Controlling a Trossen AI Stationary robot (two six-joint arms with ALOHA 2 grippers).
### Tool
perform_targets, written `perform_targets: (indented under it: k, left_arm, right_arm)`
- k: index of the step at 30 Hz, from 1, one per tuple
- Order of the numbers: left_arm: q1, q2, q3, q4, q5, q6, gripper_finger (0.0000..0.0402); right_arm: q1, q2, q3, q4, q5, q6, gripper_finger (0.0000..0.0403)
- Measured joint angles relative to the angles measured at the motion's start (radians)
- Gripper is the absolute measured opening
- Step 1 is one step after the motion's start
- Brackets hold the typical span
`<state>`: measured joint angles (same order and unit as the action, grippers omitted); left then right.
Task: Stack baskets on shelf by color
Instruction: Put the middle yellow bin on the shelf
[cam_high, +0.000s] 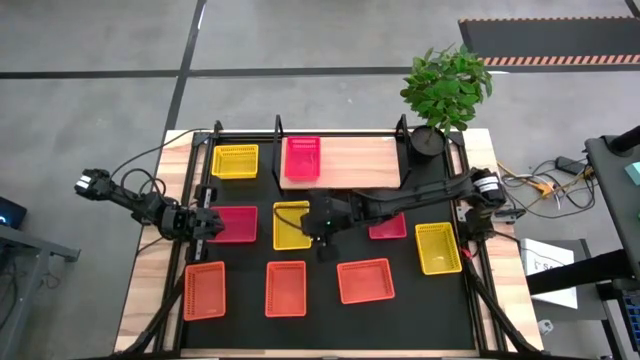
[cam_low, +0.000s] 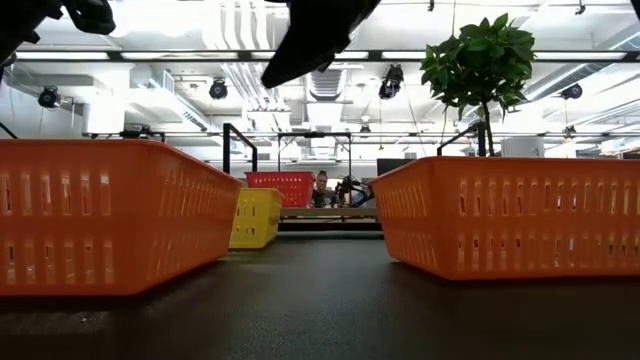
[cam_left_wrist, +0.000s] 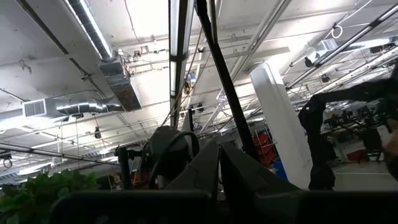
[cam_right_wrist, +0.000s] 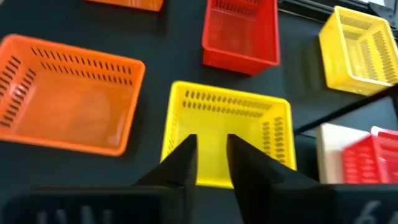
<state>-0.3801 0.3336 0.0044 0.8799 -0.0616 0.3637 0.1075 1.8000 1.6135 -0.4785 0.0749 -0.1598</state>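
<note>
Fingers (cam_right_wrist: 186, 163) of the right gripper (cam_right_wrist: 211, 160) stand slightly parted above the yellow basket (cam_right_wrist: 227, 134) at mid-table.
That basket sits just in front of the shelf (cam_high: 360, 160), where a red basket (cam_high: 302, 158) already rests; the left gripper (cam_high: 207, 224), fingers shut, points up toward the ceiling at the left table edge.

The right arm hides part of the pink-red basket (cam_high: 388, 228) beneath it in the high view.
</note>
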Motion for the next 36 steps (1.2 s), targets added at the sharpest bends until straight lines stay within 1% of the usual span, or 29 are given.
perform_targets:
  k: [4,7,12,15,18,21,28,36]
  left_arm:
    - [0.0,0.0,0.0,0.0,0.0,0.0,0.0002]
    - [0.0,0.0,0.0,0.0,0.0,0.0,0.0002]
    - [0.0,0.0,0.0,0.001,0.0,0.0,0.0002]
    - [0.0,0.0,0.0,0.001,0.0,0.001,0.0002]
    - [0.0,0.0,0.0,0.001,0.0,0.007,0.0002]
    - [0.0,0.0,0.0,0.0,0.0,0.008,0.0002]
    - [0.0,0.0,0.0,0.001,0.0,0.009,0.0002]
    - [0.0,0.0,0.0,0.001,-0.002,0.009,0.0002]
  right_arm:
    - [0.009,0.046,0.0,0.063,0.0,0.011,0.0137]
    - [0.011,0.076,0.0,0.118,0.0,0.029,0.0165]
    - [0.011,0.123,0.0,0.187,0.0,0.038,0.019]
    - [0.011,0.158,0.0,0.222,-0.012,0.057,0.0193]
    - [0.011,0.198,0.0,0.258,-0.057,0.072,0.0194]
    - [0.011,0.233,0.008,0.251,-0.072,0.083,0.0194]
    - [0.011,0.281,0.026,0.251,-0.075,0.086,0.0191]
    - [0.002,0.323,0.031,0.256,-0.074,0.087,0.0167]
